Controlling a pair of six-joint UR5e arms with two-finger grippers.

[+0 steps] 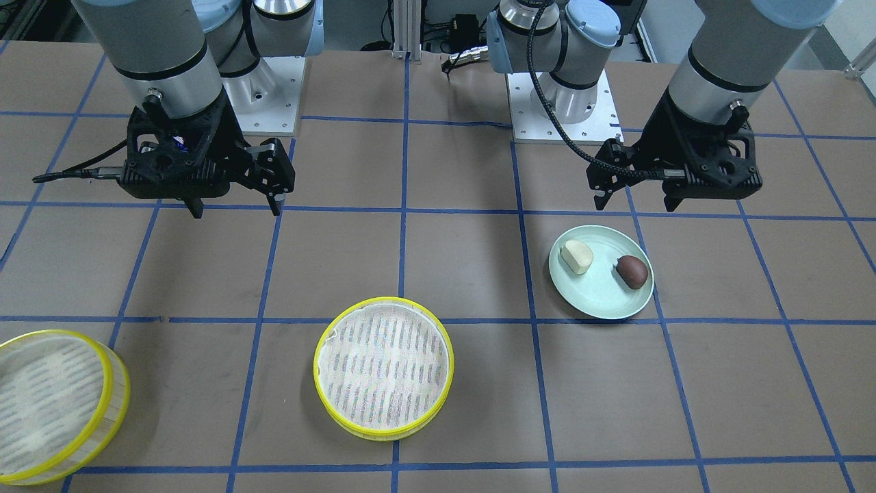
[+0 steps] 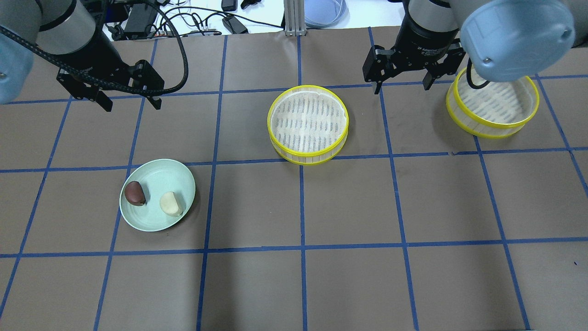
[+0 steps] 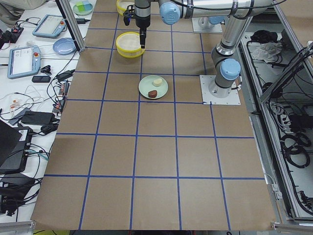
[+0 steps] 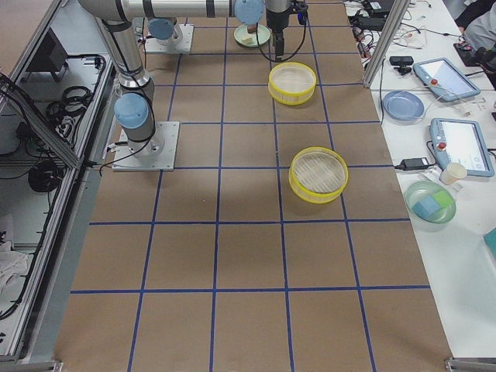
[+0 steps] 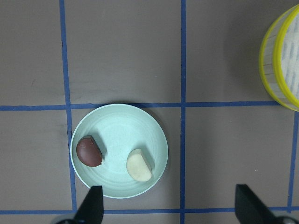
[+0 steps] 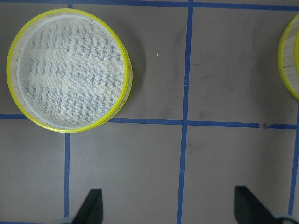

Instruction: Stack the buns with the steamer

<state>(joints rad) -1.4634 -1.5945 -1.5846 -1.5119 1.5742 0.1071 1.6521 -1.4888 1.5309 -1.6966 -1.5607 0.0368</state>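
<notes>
A cream-white bun [image 1: 577, 257] and a dark reddish-brown bun [image 1: 632, 271] lie side by side on a pale green plate [image 1: 595, 301]. They also show in the left wrist view, cream bun [image 5: 139, 165] and brown bun [image 5: 89, 151]. One yellow-rimmed steamer tray [image 2: 308, 123] sits empty at mid-table. The second tray [image 2: 494, 103] sits empty to its right. My left gripper [image 2: 133, 106] hangs open above the table, roughly over the plate [image 2: 151, 174]. My right gripper [image 2: 402, 88] hangs open between the two trays. Both are empty.
The table is brown paper with a blue tape grid. The arm bases [image 1: 561, 103] stand at the robot's edge. Tablets and cables [image 3: 24, 61] and a dish [image 4: 430, 203] lie on side benches past the table's far edge.
</notes>
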